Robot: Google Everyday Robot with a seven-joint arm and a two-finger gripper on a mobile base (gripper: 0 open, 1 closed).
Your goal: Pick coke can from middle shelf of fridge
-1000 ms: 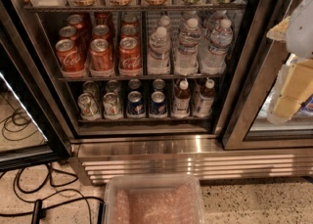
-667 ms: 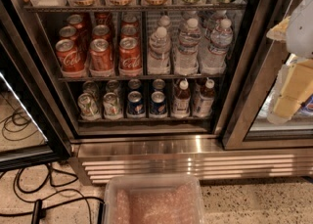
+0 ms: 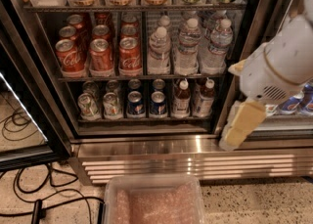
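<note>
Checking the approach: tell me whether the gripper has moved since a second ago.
Yes. The gripper has moved left and down: earlier by the picture's right edge, it now crosses the right frame of the fridge, tip near the base grille.

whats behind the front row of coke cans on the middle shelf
More coke cans queue behind the front row, only their tops showing; lower bodies and anything deeper are covered. The gripper hangs at the right, outside the fridge.

A single camera looks down into the fridge [image 3: 146, 147] from close by, tool [image 3: 239, 123] at right.
</note>
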